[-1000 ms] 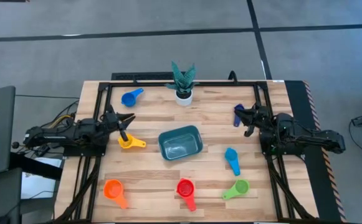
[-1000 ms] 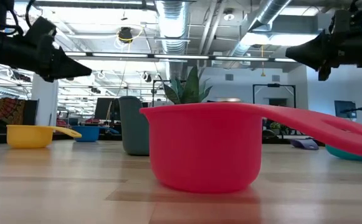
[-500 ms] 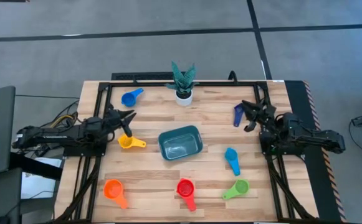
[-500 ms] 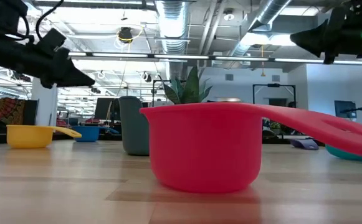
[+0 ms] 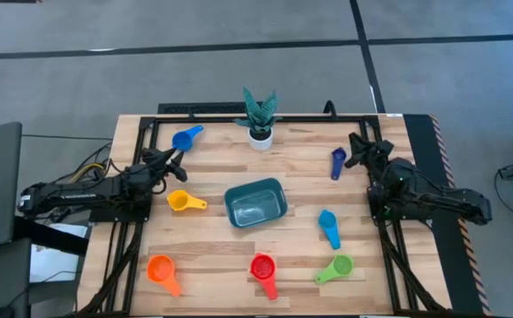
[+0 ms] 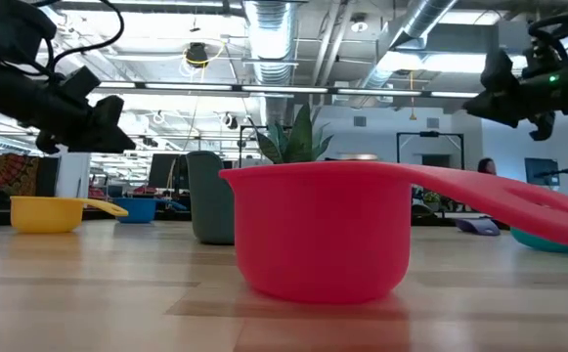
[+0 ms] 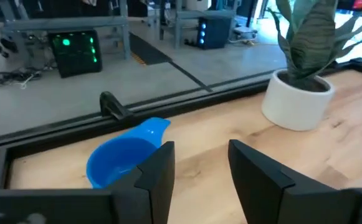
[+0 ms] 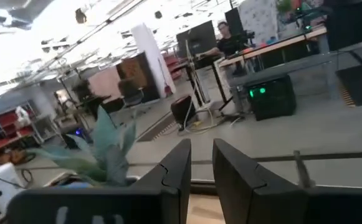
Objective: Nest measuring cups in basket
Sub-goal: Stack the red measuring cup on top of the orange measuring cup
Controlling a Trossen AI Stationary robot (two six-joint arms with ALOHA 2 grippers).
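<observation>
Several measuring cups lie apart on the table around the teal basket (image 5: 256, 202): blue (image 5: 184, 139), yellow (image 5: 179, 201), orange (image 5: 161, 269), red (image 5: 263, 268), green (image 5: 335, 268), light blue (image 5: 328, 225) and dark blue (image 5: 338, 162). My left gripper (image 5: 175, 162) is open and hovers between the yellow and blue cups; the blue cup (image 7: 121, 158) lies just ahead of its fingers. My right gripper (image 5: 359, 146) hovers beside the dark blue cup, on its far right side, with a narrow gap between its fingers (image 8: 177, 168). Neither gripper holds anything.
A white pot with a green plant (image 5: 259, 122) stands near the far edge, between the blue cup and the dark blue cup. A black frame (image 5: 238, 117) runs along the table's far and side edges. Bare wood lies between the basket and the near cups.
My left gripper has moved from above the yellow cup toward the far edge and the blue cup. My right gripper has moved toward the far edge, past the dark blue cup. No cup has moved.
</observation>
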